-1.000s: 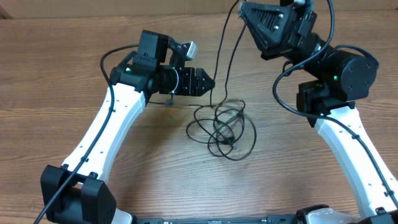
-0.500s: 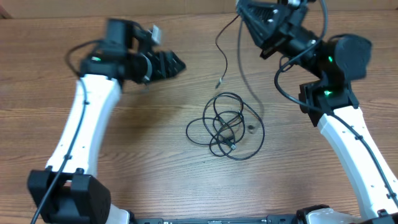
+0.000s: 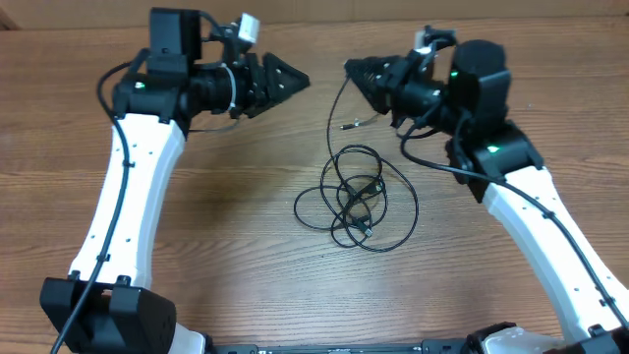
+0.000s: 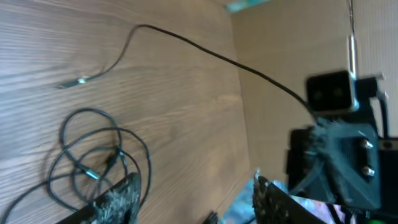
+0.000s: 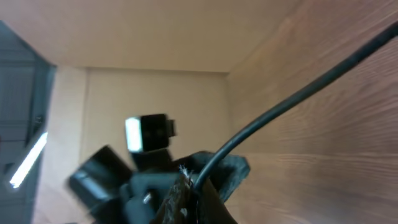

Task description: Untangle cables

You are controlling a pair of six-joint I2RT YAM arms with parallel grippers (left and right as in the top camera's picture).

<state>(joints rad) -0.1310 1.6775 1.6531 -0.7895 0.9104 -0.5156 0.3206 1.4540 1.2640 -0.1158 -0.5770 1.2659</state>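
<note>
Biggest thing first: brown wood-grain counter (image 3: pixel 197 226), fills pretty much the whole overhead view. Two white-and-black robot arms come up from the near edge, left arm (image 3: pixel 128 197) and right arm (image 3: pixel 545 236). Both reach toward the far side and point in at each other, w/ a gap between the tips.

The left tool (image 3: pixel 300 79) is up off the counter, pointing right. Its wrist cam shows the two fingers spread apart w/ nothing between them, so open and empty imo. The right tool (image 3: pixel 354 71) points left and is clamped tight on a loose thin black cable (image 5: pixel 292 98). Its wrist cam has the cord coming straight out of the pinched fingertips.

The tangled bundle of thin black cables (image 3: pixel 356 202) lies flat on the counter roughly midway between the arms, on the near side of both tools. It's several overlapping loops, neither tool touching it.

The loose cable droops from the right tool in a curve. Its small silver plug end (image 3: pixel 346 126) looks to be resting on the counter just beyond the bundle, near but not touching afaict. Can't tell where the cable's other end goes.
</note>
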